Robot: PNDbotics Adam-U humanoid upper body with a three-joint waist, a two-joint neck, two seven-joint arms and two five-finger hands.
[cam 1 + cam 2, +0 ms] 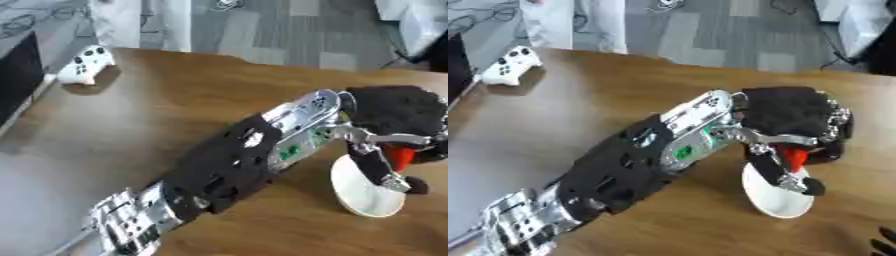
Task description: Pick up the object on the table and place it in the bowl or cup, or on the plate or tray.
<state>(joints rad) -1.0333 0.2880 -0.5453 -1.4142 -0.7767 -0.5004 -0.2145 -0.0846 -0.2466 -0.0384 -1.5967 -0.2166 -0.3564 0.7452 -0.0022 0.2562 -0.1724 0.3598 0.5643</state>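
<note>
At the near right corner of the right eye view, some dark fingertips of the right hand (883, 240) show at the edge; I cannot tell if they are apart or together. Further in, a white bowl (773, 197) lies on the wooden bench (175, 100). Over its far rim hangs the left hand (794, 117), reached across from the left, with its fingers (785, 175) curled down around a small red object (795, 156). The object sits inside the curl, between thumb and fingers, just above the bowl's far part, and only a small piece of it is visible. I judge it to be light and small, perhaps smooth plastic, so it may slip; a hold across its middle seems safest. It looks not fragile. Far at the left back of the bench rests a white game controller (86, 65), well apart from the work.
</note>
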